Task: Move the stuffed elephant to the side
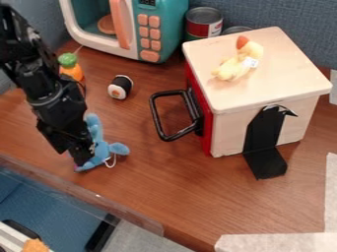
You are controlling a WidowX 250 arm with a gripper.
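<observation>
The black gripper (pixel 80 153) hangs low over the left part of the wooden table, right at the blue stuffed elephant (pixel 101 147). The elephant rests near the table's front left edge, with a white string loop by its lower right side. Part of its left side is hidden behind the gripper. How the gripper holds or touches the toy cannot be made out.
A wooden box (pixel 256 69) with a red front and black handle (pixel 156 118) stands right of centre, a yellow plush duck (pixel 238 61) on top. Behind are a teal toy microwave (pixel 161 29), a can (pixel 203 22), a sushi toy (pixel 120 87) and a carrot toy (pixel 71 68).
</observation>
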